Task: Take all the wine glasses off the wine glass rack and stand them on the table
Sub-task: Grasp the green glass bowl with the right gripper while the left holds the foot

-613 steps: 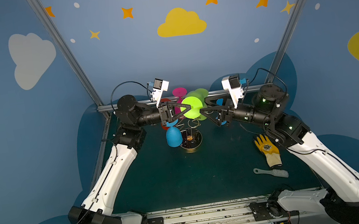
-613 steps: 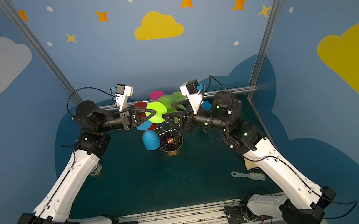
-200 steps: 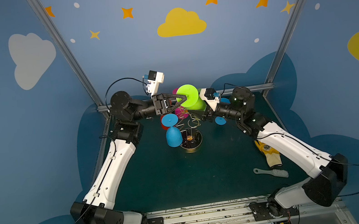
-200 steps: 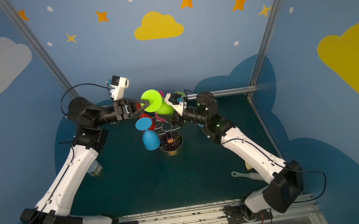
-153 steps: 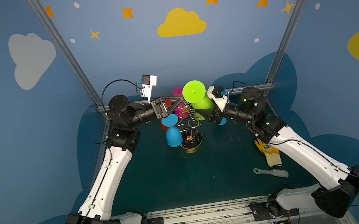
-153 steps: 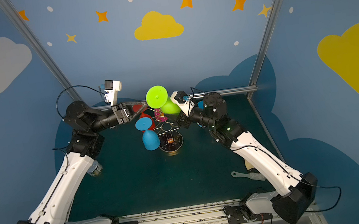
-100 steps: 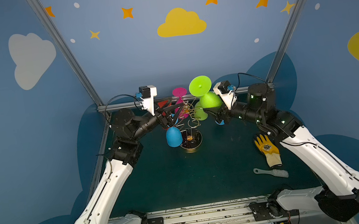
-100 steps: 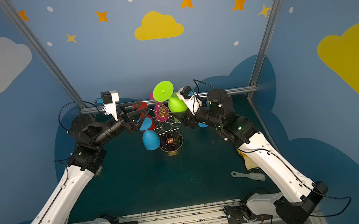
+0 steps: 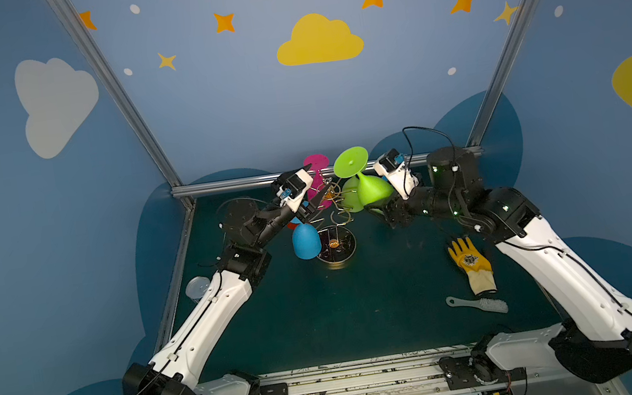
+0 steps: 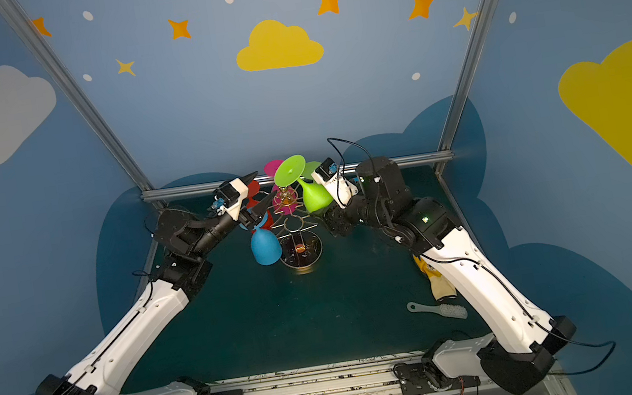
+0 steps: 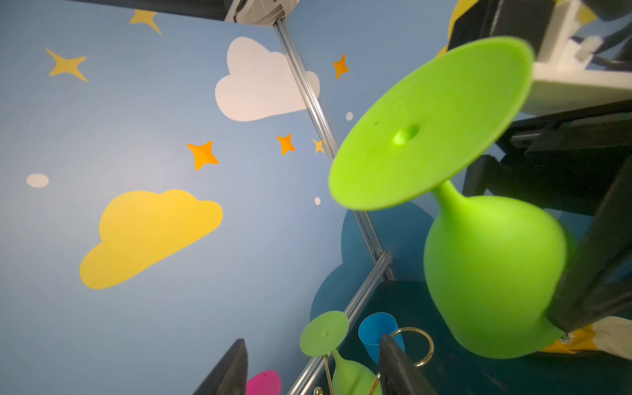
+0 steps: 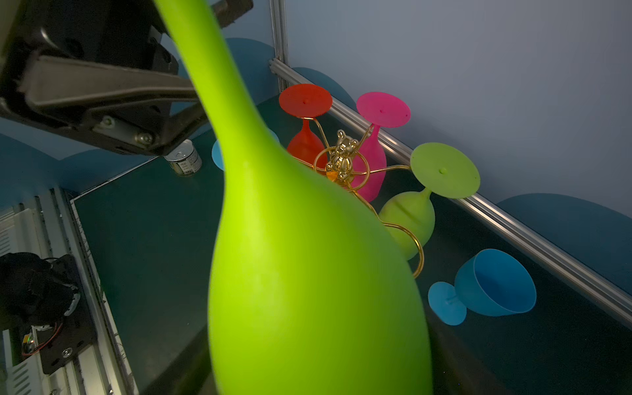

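Right wrist view: green wine glass [image 12: 307, 273] fills the frame, foot and rim cut off. Both top views: right gripper [image 9: 384, 208] fingertips hidden behind its bowl. In a top view the glove [image 10: 440, 288] is half behind the right arm [image 10: 482, 288].

- In both top views we found the blue walls brightly and evenly lit, while the dark table [image 9: 322, 311] was far dimmer.
- The straight frame post [image 9: 112, 88] leaned and bowed toward the picture edge, a wide-angle stretch.
- The glossy base of the wine glass rack [image 9: 338, 246] caught small warm glints.
- In the left wrist view the green wine glass [image 11: 492, 273] loomed close, its rims soft and smeared, though the wall behind it was crisp.
- In the right wrist view we saw the same glass [image 12: 307, 273] fill the frame, with a bright sheen down one flank and shade on the other; the table there was murky.
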You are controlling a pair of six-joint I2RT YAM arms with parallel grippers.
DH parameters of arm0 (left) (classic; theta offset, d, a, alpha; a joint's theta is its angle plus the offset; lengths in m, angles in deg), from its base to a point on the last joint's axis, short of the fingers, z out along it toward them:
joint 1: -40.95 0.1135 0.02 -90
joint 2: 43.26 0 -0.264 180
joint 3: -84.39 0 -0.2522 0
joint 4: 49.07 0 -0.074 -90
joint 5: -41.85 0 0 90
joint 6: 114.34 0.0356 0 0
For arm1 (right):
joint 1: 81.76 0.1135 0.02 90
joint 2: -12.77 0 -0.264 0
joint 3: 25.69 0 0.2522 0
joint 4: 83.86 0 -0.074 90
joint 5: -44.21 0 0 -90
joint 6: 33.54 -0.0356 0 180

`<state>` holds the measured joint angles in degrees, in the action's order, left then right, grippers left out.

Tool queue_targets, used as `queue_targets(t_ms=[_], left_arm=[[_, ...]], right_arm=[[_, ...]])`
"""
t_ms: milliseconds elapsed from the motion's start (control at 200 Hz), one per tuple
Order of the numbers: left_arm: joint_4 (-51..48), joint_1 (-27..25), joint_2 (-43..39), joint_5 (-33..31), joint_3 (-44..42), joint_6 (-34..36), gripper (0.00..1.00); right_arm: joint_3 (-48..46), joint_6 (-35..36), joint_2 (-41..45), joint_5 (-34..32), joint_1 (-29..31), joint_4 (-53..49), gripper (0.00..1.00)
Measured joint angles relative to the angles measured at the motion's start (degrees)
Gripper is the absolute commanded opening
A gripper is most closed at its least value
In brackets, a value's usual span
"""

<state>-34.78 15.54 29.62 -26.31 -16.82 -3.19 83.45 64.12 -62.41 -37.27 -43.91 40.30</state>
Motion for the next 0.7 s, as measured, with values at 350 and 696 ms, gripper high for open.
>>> queue_targets(t_ms=[350,696], left_arm=[[2.34,-1.16,0.0,2.23,0.2,4.83,0.52],[1.49,-1.77,-0.02,3.21,0.96,6.58,0.32]], right_arm=[[4.24,-0.17,-5.51,0.55,1.31,-3.8,0.29],[6.88,-0.42,-7.85,0.63,1.79,-6.82,0.29]])
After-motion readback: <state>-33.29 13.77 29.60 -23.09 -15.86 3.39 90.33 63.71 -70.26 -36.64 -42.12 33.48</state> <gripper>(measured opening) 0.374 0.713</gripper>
